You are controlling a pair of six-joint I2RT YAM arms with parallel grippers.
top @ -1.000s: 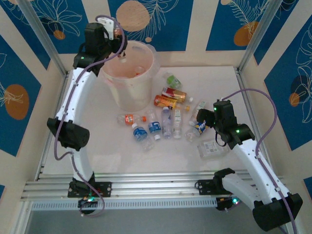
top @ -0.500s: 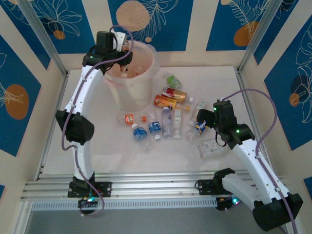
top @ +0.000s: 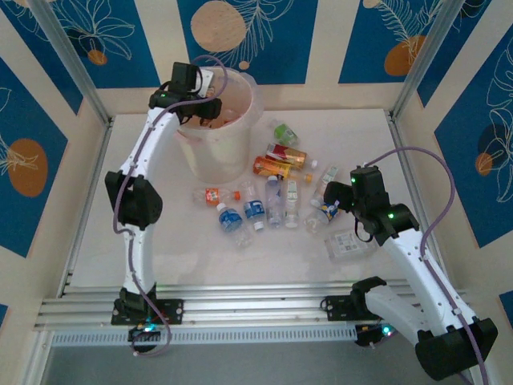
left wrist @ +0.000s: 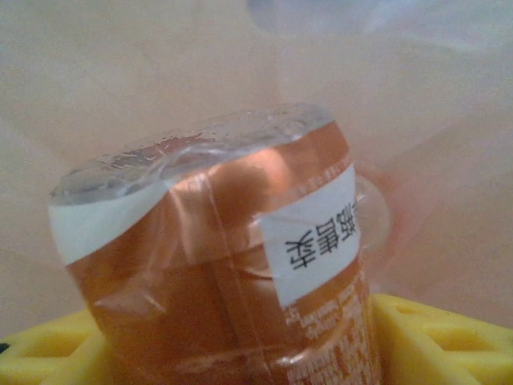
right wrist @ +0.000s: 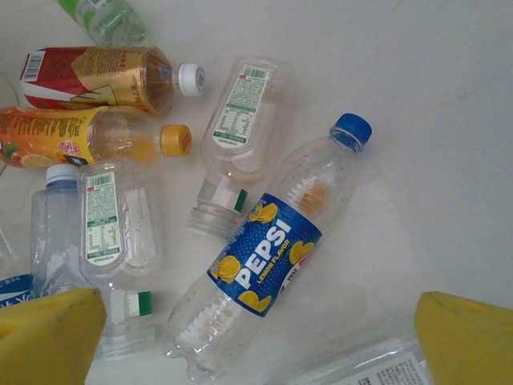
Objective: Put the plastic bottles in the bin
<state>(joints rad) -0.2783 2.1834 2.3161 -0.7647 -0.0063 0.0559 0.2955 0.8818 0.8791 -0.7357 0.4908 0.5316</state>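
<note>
Orange bottle, lower part cut off, clamped in left gripper, arm stretched up over the bin mouth; right gripper spread wide, hovering well above Pepsi bottle among loose bottles

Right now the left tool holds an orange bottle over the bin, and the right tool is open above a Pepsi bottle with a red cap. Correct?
The cap is blue, not red; the right wrist view shows it. Otherwise yes: the left tool holds the orange bottle over the bin, the right tool is open above the Pepsi bottle.
</note>
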